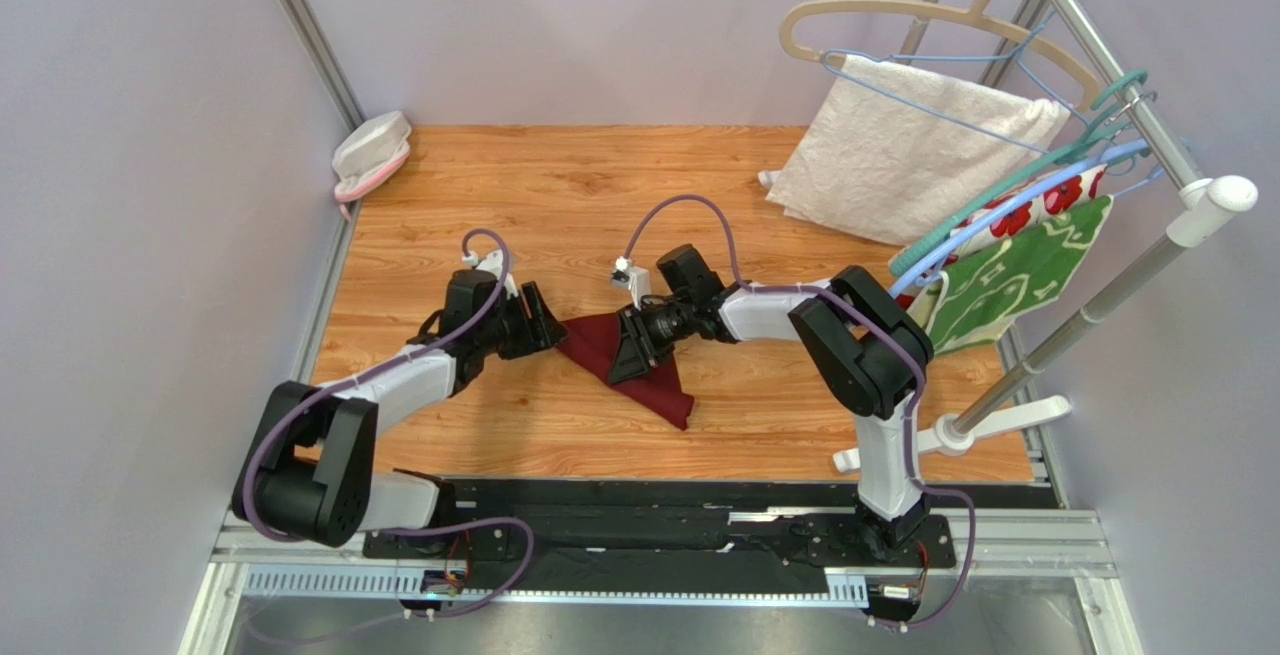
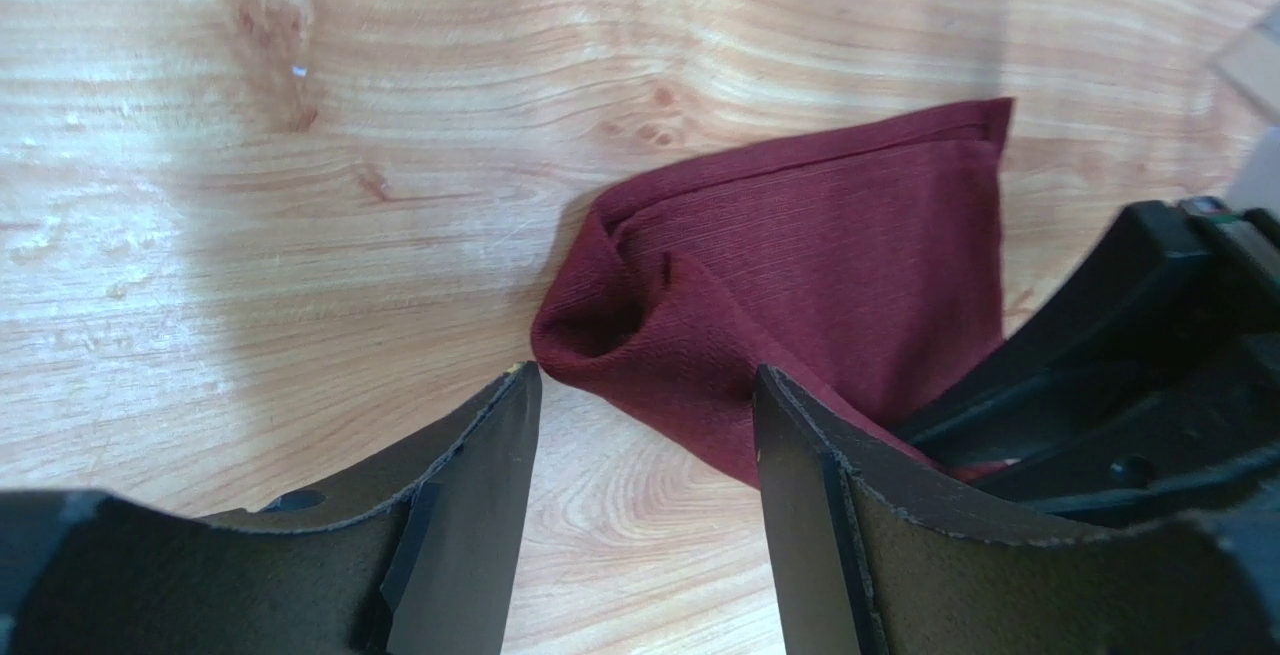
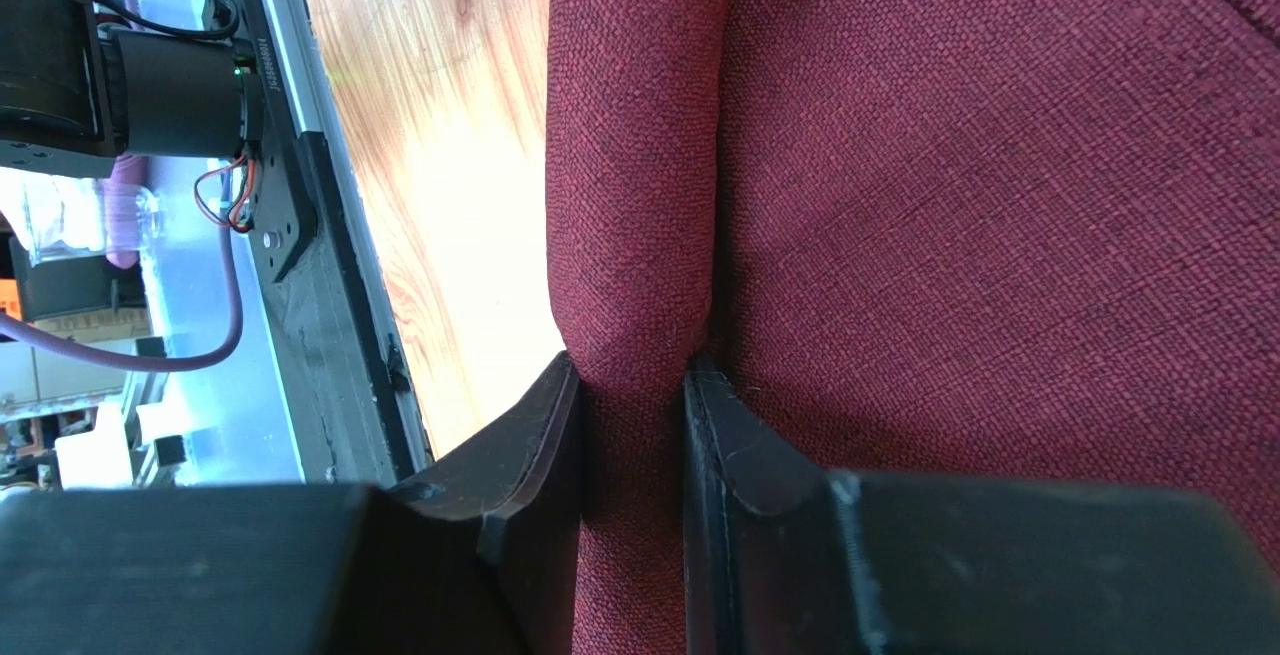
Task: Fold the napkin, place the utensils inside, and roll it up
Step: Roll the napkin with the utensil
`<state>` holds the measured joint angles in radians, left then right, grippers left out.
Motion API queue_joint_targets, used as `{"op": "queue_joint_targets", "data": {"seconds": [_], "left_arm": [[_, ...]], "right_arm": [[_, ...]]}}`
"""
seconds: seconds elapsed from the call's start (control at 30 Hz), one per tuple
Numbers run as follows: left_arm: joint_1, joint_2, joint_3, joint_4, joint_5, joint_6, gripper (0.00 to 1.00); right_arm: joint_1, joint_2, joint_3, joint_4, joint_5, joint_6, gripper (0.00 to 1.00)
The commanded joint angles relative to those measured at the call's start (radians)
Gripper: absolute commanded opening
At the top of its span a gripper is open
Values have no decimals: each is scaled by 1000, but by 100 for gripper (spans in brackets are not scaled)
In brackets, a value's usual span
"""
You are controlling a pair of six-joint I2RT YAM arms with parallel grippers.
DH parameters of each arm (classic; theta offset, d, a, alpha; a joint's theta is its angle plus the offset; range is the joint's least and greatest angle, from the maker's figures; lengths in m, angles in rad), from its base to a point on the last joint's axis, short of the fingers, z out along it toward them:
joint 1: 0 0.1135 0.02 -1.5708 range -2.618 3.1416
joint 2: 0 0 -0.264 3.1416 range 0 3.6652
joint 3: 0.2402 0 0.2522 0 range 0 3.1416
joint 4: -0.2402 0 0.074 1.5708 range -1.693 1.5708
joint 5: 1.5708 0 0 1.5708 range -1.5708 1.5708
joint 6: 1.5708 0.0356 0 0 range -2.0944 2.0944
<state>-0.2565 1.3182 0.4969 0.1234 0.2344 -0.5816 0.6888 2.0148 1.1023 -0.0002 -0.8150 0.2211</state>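
**Handling a limp maroon cloth on a smooth wooden worktop**

I am standing in a small booth with pale lilac walls closing it in. A clothes rack is taking up the right side. It is carrying a white towel and floral cloths on hangers, well apart from the work. The worktop is showing bare, smooth wood grain. I am judging it slippery under fabric, so the cloth is likely to be sliding rather than staying put when pushed.

The napkin is lying near the middle of the worktop, between the two arms, folded down to a thick, partly rolled wedge. It is looking light, soft and coarsely woven, holding no shape of its own. I am thinking the best hold is on the fat rolled edge, where several layers are stacking up, not on a single loose corner. No utensils are showing, and I cannot tell whether they are lying inside the folds.

The right tool is pinching that rolled edge between its fingers. The left tool is standing spread, its tips just short of the bunched end, gripping nothing.
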Motion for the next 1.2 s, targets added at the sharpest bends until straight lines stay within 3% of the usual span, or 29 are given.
{"op": "queue_joint_targets", "data": {"seconds": [0.0,0.23,0.4,0.53,0.73,0.93,1.17], "left_arm": [[5,44,45,35,3,-18,61],[5,88,51,67,6,-6,49],[5,133,60,88,28,-3,31],[5,141,77,61,25,-6,23],[5,138,107,-4,20,15,18],[3,159,144,-51,32,22,17],[5,180,166,-82,42,19,17]], "right_arm": [[6,88,-42,-185,96,-23,13],[6,91,-22,-207,94,-34,17],[5,58,23,-267,108,-48,35],[5,3,73,-346,142,-61,55],[9,-115,126,-386,226,-57,62],[81,-260,85,-333,446,-84,63],[320,-304,44,-290,951,-204,59]]}}
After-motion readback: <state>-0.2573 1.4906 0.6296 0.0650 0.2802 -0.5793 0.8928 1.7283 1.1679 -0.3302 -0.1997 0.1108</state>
